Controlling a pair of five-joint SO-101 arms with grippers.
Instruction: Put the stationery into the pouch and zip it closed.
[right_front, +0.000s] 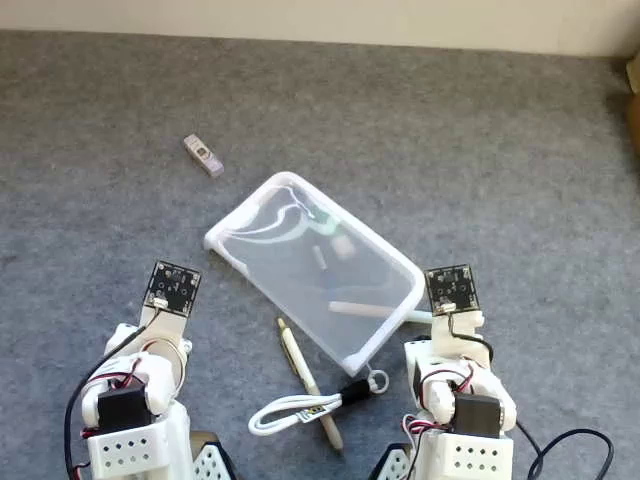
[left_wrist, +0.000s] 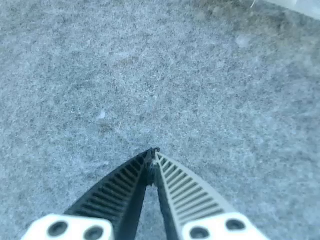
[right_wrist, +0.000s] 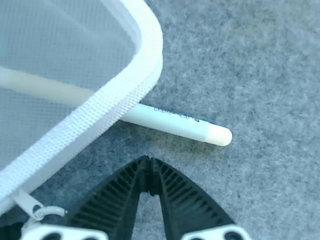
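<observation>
High view: grey felt-like surface (right_front: 480, 150), with a translucent white mesh pouch (right_front: 262, 205) lying flat and skewed near the middle, between the two arms. Left arm (right_front: 150, 360) sits at the near left and the right arm (right_front: 455, 385) at the near right, close by the pouch's right corner. A white stick pen (right_front: 365, 309) lies across the near end of the pouch, its tip poking out past the right corner; most of its length shows through the mesh, and I cannot tell whether it is inside or underneath. Two small pale items (right_front: 343, 246) show through the mesh farther in. A second pen (right_front: 303, 378) rests on the surface just beside the pouch's near long edge. A coiled white cable (right_front: 290, 412) with a black plug crosses it. The zip pull ring (right_front: 378, 380) lies at the pouch's near corner. A small pale block (right_front: 203, 155) sits well apart, beyond the pouch on the left. Left wrist view: left hand (left_wrist: 152, 153) is pinched together with nothing in it, over bare felt. Right wrist view: right hand (right_wrist: 148, 162) likewise has its tips meeting, empty, near the pen's protruding end (right_wrist: 175, 121) and the pouch's woven edge band (right_wrist: 100, 112).
</observation>
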